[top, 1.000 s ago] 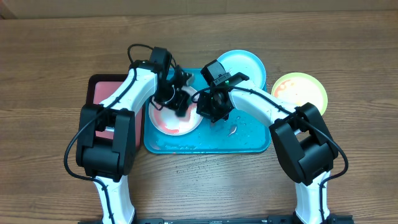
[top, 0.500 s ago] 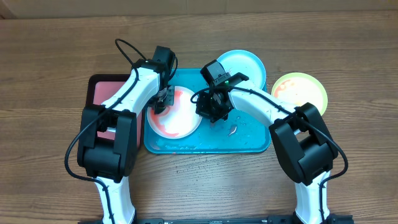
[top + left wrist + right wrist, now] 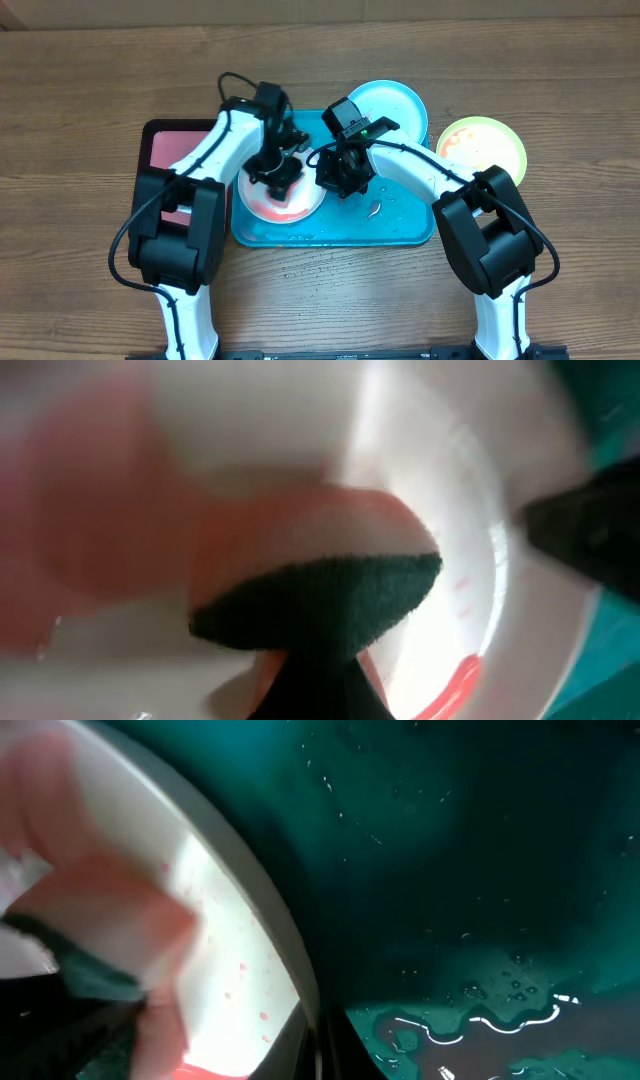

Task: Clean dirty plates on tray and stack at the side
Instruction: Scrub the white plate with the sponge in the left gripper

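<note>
Inspecting overhead view. Finding turquoise tray [image 3: 400, 222] at ctr of tabletop [image 3: 80, 100], long side running 9 to 3 o'clock.

Noting white plate [image 3: 288, 207] lying inside tray at its 9 o'clock end, carrying red sauce smear [image 3: 455, 680] near rim and pink film across the well.

Recording L gripper [image 3: 282, 172] hanging over plate ctr, jaws clamped on sponge [image 3: 330, 595] w/ dk green face. Per L wrist view, seeing green face turned up toward gripper; not confirming contact, pic too blurred.

Recording R gripper [image 3: 340, 180] sitting at plate's 3 o'clock rim, jaws together. Per R wrist view, seeing plate rim running straight into jaws, so reading as pinching white plate at its edge.

Noting water beads and a small puddle [image 3: 480, 1020] wetting bare tray floor at approx 4 o'clock of plate.

Locating light blue plate [image 3: 395, 105] at tray's 1 o'clock corner, overlapping tray rim, partly hidden behind R arm.

Locating yellow-green plate [image 3: 482, 145] on tabletop, off tray toward 2 o'clock, just beside blue one, showing red marks.

Logging dk red tray [image 3: 165, 145] just beside turquoise tray at 9 o'clock, w/ L arm crossing above it.
</note>
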You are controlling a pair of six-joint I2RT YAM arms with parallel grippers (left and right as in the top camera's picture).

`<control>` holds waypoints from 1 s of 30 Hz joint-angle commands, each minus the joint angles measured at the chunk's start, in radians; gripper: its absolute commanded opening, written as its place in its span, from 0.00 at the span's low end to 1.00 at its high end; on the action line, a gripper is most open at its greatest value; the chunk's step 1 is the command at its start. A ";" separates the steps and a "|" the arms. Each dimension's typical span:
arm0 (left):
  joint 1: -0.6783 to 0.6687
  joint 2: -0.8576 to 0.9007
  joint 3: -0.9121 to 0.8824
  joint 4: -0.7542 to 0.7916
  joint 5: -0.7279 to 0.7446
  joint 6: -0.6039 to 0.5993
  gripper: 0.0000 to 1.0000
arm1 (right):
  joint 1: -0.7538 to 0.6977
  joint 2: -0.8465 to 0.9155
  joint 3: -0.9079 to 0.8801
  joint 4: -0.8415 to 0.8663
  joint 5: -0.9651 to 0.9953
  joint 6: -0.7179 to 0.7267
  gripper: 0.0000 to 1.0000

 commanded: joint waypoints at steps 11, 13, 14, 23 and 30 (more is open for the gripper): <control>-0.020 0.011 -0.013 0.241 -0.632 -0.555 0.04 | -0.006 0.004 -0.014 0.008 0.020 0.020 0.04; -0.020 0.011 -0.013 0.176 -0.624 -0.554 0.04 | -0.006 0.004 -0.014 0.009 0.020 0.020 0.04; -0.020 0.011 -0.013 0.136 -0.615 -0.548 0.04 | -0.006 0.004 -0.014 0.009 0.020 0.020 0.04; -0.025 0.011 -0.013 -0.167 -0.565 -0.523 0.04 | -0.006 0.004 -0.014 0.009 0.019 0.020 0.04; -0.026 0.011 -0.013 -0.107 -0.251 -0.287 0.04 | -0.006 0.004 -0.014 0.009 0.020 0.020 0.04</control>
